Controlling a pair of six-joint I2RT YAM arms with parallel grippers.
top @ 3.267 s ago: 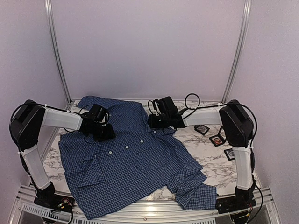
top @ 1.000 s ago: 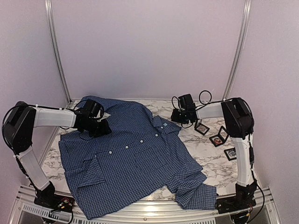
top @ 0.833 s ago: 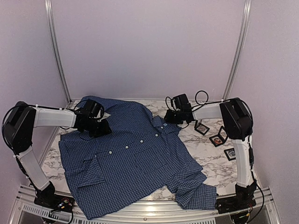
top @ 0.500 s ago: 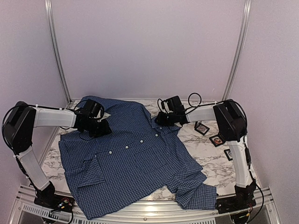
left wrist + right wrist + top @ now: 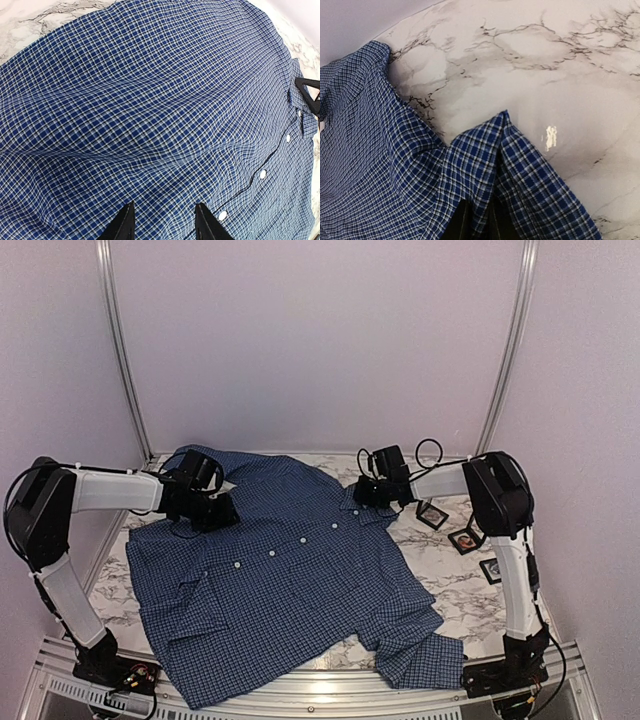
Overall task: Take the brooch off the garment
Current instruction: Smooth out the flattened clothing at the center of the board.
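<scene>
Ok so here's the catch: I can't find the little round orange-and-pale brooch in any view. It's not on the open front of the dark blue fine-checked button-up shirt (image 5: 280, 590), and it's not along the row of small white buttons (image 5: 262, 173).

My guess is it's tucked in at the collar, under or right beside the right claw (image 5: 479, 207). That claw is clenched on a raised fold of collar cloth at the shirt's far right edge, just where it meets the white marbled counter (image 5: 545, 75). The ridge of the fold runs straight away from the claw toward the collar tip.

The left claw (image 5: 164, 205) is well apart over the shirt's lower body, jaws spread over flat cloth and grasping nothing I can see.

So if the pin really is at the collar, the right arm is clearly the nearer one. The left looks like it's just hovering open above the shirt.
</scene>
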